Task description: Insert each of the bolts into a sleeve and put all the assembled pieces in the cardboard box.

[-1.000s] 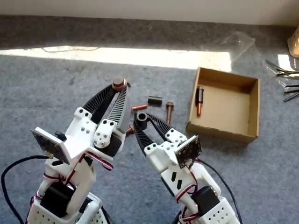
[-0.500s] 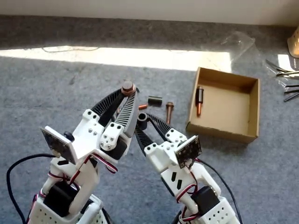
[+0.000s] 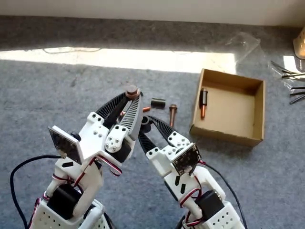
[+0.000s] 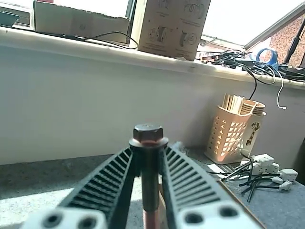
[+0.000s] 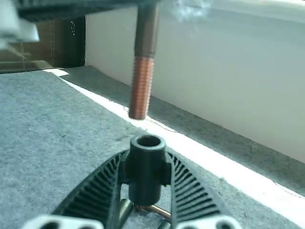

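While the left gripper pinches a bolt upright with its head up, the right gripper just right of it clamps a black sleeve, open end up. The bolt's threaded tip hangs above the sleeve's mouth without touching it. Farther off on the grey carpet lie a loose sleeve, a loose bolt and a second bolt. At right, the cardboard box holds one assembled piece.

Grey carpet, clear plastic bag
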`<state>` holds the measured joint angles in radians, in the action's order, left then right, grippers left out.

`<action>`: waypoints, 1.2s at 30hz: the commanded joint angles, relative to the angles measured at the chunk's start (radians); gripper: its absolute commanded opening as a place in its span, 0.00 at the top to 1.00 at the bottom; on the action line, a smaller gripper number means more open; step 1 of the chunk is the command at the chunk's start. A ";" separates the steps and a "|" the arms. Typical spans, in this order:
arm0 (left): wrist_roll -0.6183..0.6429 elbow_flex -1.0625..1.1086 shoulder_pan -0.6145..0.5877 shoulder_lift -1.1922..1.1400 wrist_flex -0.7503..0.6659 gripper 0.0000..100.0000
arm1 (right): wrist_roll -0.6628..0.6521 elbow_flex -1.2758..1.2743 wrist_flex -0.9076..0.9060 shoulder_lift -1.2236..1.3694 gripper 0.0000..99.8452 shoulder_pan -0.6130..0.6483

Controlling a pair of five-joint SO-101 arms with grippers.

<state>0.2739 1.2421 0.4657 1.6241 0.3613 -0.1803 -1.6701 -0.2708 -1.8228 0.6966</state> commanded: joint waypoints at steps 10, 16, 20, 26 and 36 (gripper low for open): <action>0.015 0.001 0.054 0.005 -0.029 1.00 | -0.017 -0.133 -0.004 -0.013 1.00 -0.002; 0.012 0.001 0.053 0.005 -0.029 1.00 | -0.017 -0.133 -0.004 -0.012 1.00 -0.002; -0.071 0.027 0.053 0.004 -0.101 1.00 | -0.017 -0.133 -0.005 -0.012 1.00 -0.002; -0.072 0.082 0.059 0.005 -0.166 1.00 | -0.017 -0.133 -0.005 -0.012 1.00 -0.002; -0.074 0.085 0.053 0.005 -0.166 1.00 | -0.017 -0.133 -0.005 -0.012 1.00 -0.002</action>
<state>0.2110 1.3387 0.5117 1.6241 0.2217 -0.1849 -1.6701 -0.2708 -1.8228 0.6966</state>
